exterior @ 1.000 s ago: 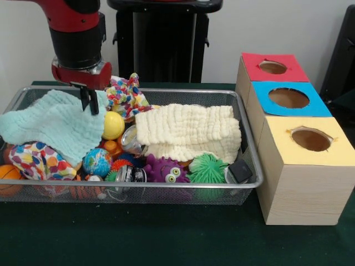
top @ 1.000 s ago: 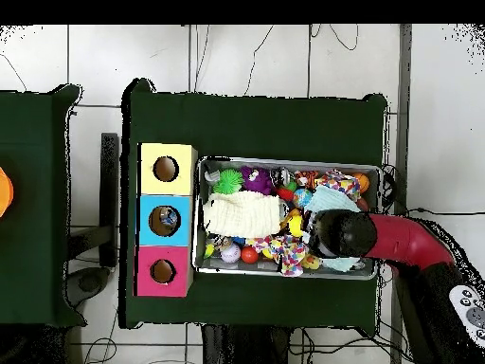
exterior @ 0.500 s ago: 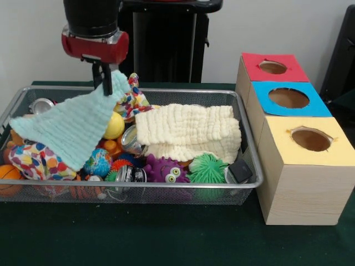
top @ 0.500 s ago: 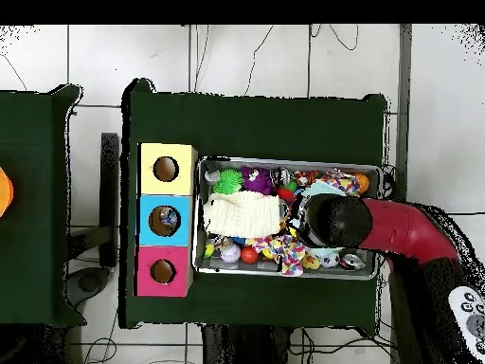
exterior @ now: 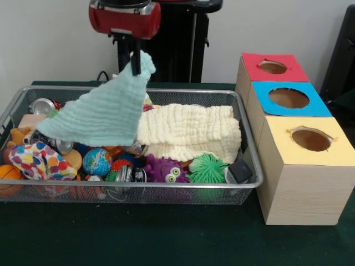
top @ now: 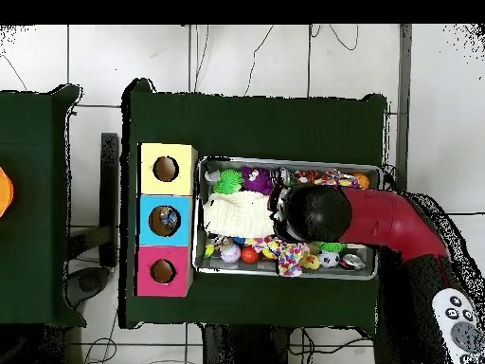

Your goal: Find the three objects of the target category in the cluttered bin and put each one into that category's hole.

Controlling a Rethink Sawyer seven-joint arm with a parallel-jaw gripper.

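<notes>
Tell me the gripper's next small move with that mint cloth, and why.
Probably carry the mint cloth sideways and drop it on the cream cloth. The gripper holds it by one corner, its low edge hanging over the toys in the bin.

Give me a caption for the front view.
Robot gripper lifts a mint cloth above a toy-filled wire bin.

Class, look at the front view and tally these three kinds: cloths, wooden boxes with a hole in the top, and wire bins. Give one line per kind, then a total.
Cloths: 4, the mint cloth hanging from the gripper, and the cream cloth and two polka-dot cloths lying in the bin.
Boxes: 3, red-topped, blue-topped, yellow-topped.
Wire bins: 1.
Total: 8
</notes>
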